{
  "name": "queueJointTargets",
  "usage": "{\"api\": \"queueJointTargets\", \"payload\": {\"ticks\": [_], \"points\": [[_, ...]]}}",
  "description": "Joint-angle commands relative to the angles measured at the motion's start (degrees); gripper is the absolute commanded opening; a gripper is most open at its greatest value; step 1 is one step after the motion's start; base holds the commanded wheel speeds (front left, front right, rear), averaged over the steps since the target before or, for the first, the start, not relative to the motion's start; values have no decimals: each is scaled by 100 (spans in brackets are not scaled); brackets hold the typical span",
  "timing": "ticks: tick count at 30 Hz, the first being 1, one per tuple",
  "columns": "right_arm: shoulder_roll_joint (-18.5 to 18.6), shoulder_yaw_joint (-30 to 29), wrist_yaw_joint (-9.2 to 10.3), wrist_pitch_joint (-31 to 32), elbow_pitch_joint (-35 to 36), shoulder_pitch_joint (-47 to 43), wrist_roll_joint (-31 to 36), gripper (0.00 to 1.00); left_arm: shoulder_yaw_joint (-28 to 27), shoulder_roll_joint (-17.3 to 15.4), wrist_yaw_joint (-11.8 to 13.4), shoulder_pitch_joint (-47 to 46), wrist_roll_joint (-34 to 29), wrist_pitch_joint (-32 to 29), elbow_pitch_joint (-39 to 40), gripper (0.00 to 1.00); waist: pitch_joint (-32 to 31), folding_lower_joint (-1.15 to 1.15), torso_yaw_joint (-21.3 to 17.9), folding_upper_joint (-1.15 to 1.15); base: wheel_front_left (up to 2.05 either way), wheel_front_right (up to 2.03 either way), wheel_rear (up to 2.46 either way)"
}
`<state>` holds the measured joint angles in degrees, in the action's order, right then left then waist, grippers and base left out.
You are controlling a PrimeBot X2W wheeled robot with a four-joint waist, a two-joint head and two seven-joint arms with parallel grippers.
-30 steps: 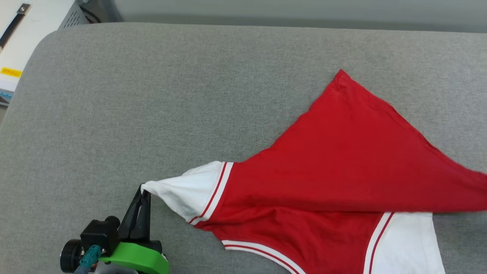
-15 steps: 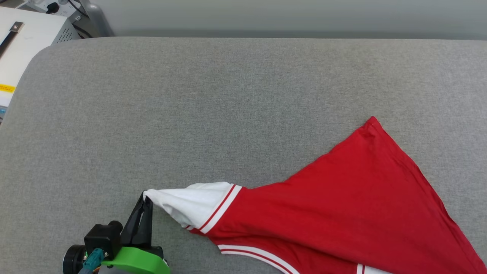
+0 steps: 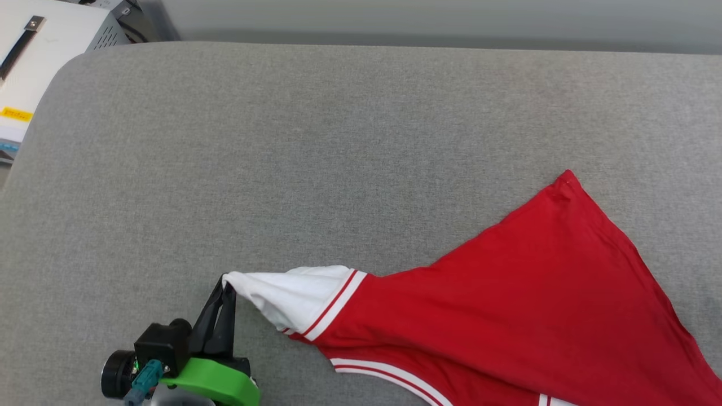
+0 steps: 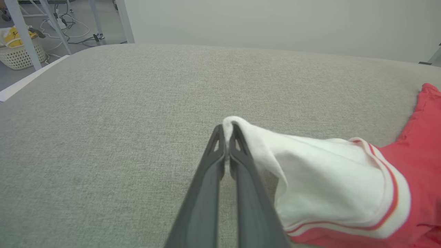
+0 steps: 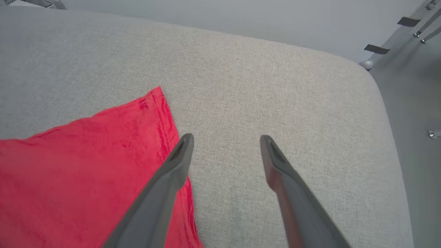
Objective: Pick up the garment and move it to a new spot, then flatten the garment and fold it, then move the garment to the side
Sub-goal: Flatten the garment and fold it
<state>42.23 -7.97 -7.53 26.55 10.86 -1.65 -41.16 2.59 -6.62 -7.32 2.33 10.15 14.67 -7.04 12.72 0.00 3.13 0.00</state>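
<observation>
The garment [image 3: 507,304] is red with white sleeves and striped trim, lying spread over the lower right of the grey cushion [image 3: 282,158]. My left gripper [image 3: 227,285] is shut on the tip of its white sleeve [image 3: 287,293], pulling it into a point. In the left wrist view the left gripper [image 4: 227,129] pinches the white sleeve [image 4: 327,179] between closed fingers. In the right wrist view my right gripper [image 5: 225,141] stands open above the cushion [image 5: 275,89], with nothing between its fingers, just right of the garment [image 5: 86,162] and its red corner.
A white cabinet [image 3: 34,62] stands beyond the cushion's far left corner. The left wrist view shows a woven basket [image 4: 19,55] and metal legs on the floor there. The cushion's right edge [image 5: 389,113] drops to grey floor.
The right gripper has opened and let go of the red cloth, which now lies flat. The left gripper keeps its hold on the sleeve. The head view has shifted.
</observation>
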Motion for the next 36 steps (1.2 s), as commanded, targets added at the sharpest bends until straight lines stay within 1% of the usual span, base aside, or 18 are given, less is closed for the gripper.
{"api": "queueJointTargets", "payload": {"ticks": [1,2,3,4,10,14,17,20,24,28,29,30,32,36], "points": [[112,221,4,141,64,336,59,100,32,-41,-16,-167,0,33,24,0,137,0,133,0,0,0,0],[179,434,4,246,67,631,53,100,65,-43,-16,-221,0,33,31,0,187,0,177,0,0,0,0],[278,1084,4,638,-15,1363,-15,100,145,-37,-16,-365,-1,33,42,0,301,0,295,0,0,0,0],[312,1337,4,788,-87,1647,13,100,179,-31,-16,-421,-3,33,41,0,343,0,344,0,0,0,0],[319,2633,4,1583,-810,2983,29,100,374,42,-16,-676,-17,33,49,0,560,0,586,0,0,0,0],[205,3253,4,2046,-1522,3625,27,100,462,90,-16,-776,-14,33,84,0,697,0,698,0,0,0,0],[120,3609,4,2154,-2070,4001,58,100,501,124,-16,-835,-10,33,112,0,804,0,762,0,0,0,0],[37,3908,4,2114,-2564,4203,51,100,539,151,-16,-887,-10,33,126,0,887,0,818,0,0,0,0],[-13,4412,4,2002,-3145,4250,43,100,562,179,-16,-937,-13,33,124,0,947,0,850,0,0,0,0],[-72,4756,4,1732,-3580,4200,-180,100,559,199,-16,-957,-19,33,91,0,930,0,846,0,0,0,0],[-91,4833,4,1595,-3617,4211,-250,47,534,201,-16,-948,-21,33,81,0,908,0,817,0,0,0,0],[-93,4891,4,1471,-3637,4226,-293,0,520,202,-16,-941,-24,33,72,0,887,0,798,0,0,0,0],[-76,4982,4,1157,-3645,4279,-386,0,506,196,-16,-934,-34,33,47,0,818,0,758,0,0,0,0],[-63,4971,4,383,-3605,4416,-638,0,498,91,-16,-929,-99,33,35,0,606,0,645,0,0,0,0]]}}
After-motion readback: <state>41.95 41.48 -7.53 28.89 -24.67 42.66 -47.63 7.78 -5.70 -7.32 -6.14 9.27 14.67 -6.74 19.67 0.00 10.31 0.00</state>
